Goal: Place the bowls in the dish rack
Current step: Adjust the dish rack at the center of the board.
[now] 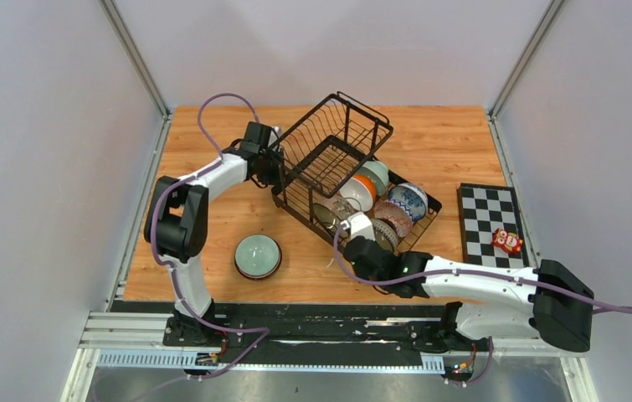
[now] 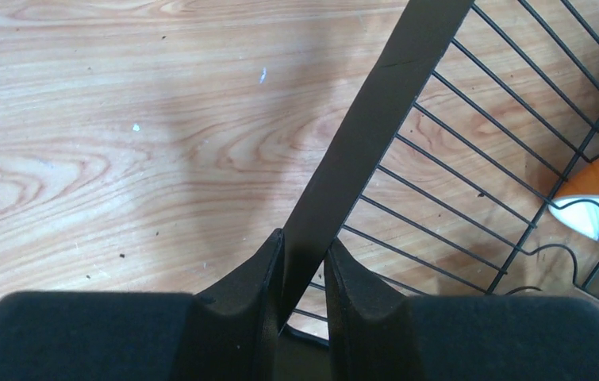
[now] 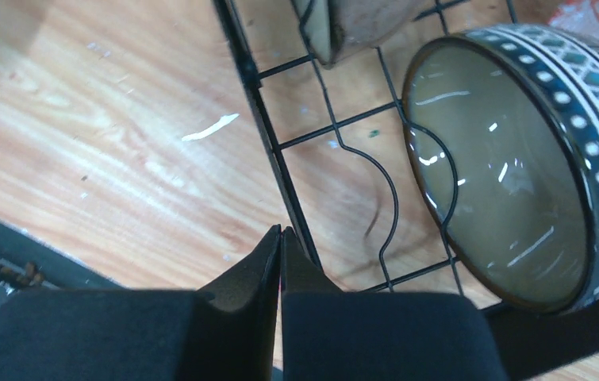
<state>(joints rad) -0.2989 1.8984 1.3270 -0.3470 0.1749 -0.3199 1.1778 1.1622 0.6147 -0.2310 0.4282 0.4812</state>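
Note:
The black wire dish rack [image 1: 329, 159] stands mid-table, its basket tier raised over the left part of the base. Several bowls stand in its base tier: an orange-and-white one [image 1: 361, 191], a blue-and-white one [image 1: 408, 199] and a red-patterned one [image 1: 394, 216]. A pale celadon bowl [image 1: 258, 255] sits upright on the table, left of the rack. My left gripper [image 1: 272, 165] is shut on the rack's flat black frame bar [image 2: 375, 119]. My right gripper [image 1: 354, 239] is shut and empty at the rack's near edge wire [image 3: 256, 119], beside a patterned bowl [image 3: 502, 175].
A black-and-white checkered board [image 1: 490, 219] lies at the right with a small red object [image 1: 507, 241] on it. Grey walls close in both sides and the back. A metal rail [image 1: 295, 331] runs along the near edge.

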